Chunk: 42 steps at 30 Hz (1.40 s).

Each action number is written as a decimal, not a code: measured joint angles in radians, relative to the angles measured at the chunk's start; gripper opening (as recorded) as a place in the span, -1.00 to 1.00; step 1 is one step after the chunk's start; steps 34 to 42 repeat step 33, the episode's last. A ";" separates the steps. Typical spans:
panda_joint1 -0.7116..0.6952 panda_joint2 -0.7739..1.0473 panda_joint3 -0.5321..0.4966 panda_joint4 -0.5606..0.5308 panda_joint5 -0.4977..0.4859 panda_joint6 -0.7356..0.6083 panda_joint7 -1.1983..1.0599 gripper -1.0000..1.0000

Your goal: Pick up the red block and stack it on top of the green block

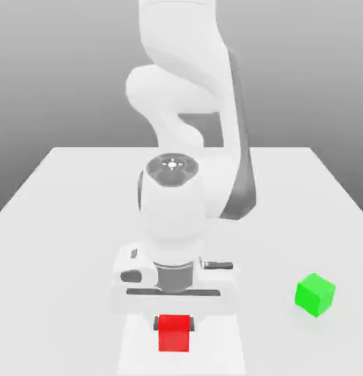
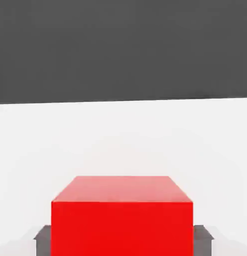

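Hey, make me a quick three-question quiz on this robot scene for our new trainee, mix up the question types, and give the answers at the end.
1. True or false: the green block sits between the robot's fingers.
2. Multiple choice: in the exterior view, where is the green block relative to the red block?
A) toward the view's left
B) toward the view's right
C) directly on top of it
3. Fill in the blank: going by the task, the red block must end up on top of the ____ block.

Key: 1. False; 2. B; 3. green
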<state>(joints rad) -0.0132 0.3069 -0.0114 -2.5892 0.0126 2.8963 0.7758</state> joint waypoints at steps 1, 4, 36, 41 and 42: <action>-0.001 0.015 0.001 0.002 0.000 0.013 0.000 -1.00; -0.001 -0.048 0.000 -0.007 -0.003 -0.041 0.002 -1.00; 0.476 -0.133 0.176 -0.055 -0.104 -0.079 0.646 1.00; 0.476 -0.133 0.176 -0.055 -0.104 -0.079 0.646 1.00; 0.476 -0.133 0.176 -0.055 -0.104 -0.079 0.646 1.00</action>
